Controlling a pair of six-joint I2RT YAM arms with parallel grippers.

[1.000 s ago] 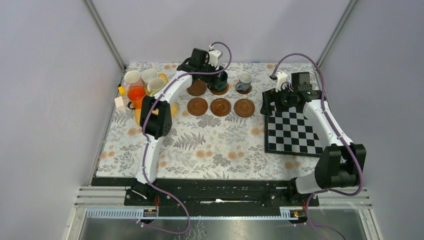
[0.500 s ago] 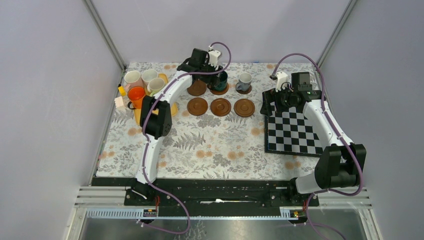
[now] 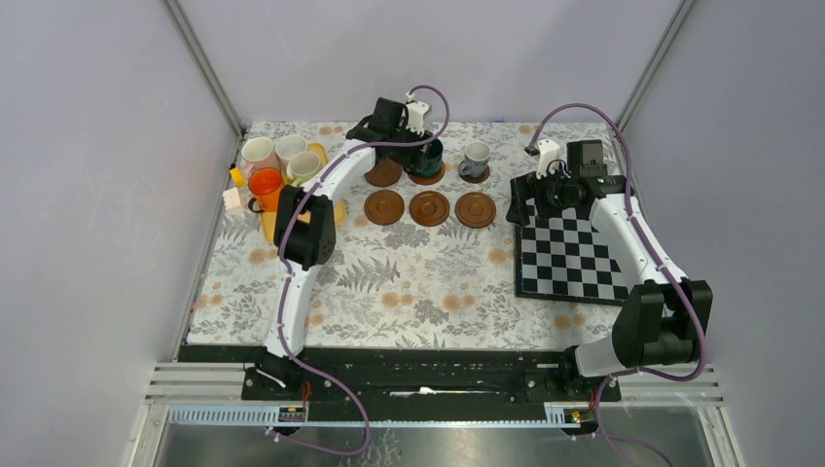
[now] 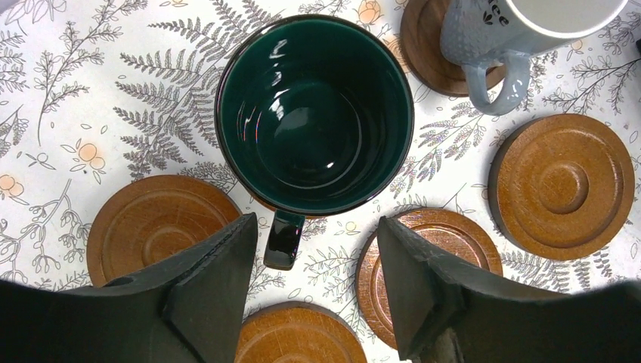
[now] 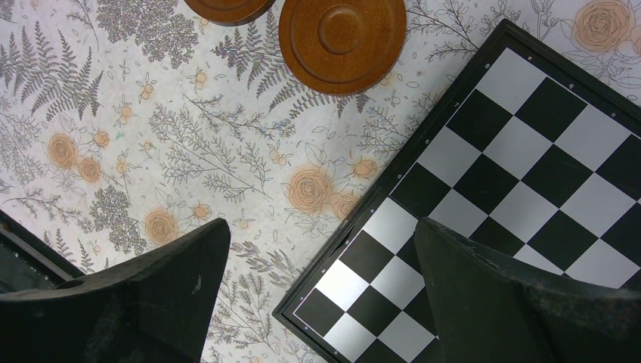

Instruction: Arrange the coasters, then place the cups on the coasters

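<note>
Coasters [image 3: 429,207]: six; cups [image 3: 476,156]: six.

It was a robotics lab cell: plain grey panels [image 3: 97,195] on aluminium posts [image 3: 206,70] enclosed a cloth-covered bench [image 3: 409,292], with a left arm [image 3: 289,302] and a right arm [image 3: 632,235] bolted at its near edge.

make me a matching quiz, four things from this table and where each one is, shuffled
Things:
1. dark cup
2. grey cup
3. orange cup
4. chessboard

Places:
a. partly under the right gripper
b. at the left edge, beside the pale cups
c. under the left gripper
d. on the back right coaster

Pairs: 1-c, 2-d, 3-b, 4-a
</note>
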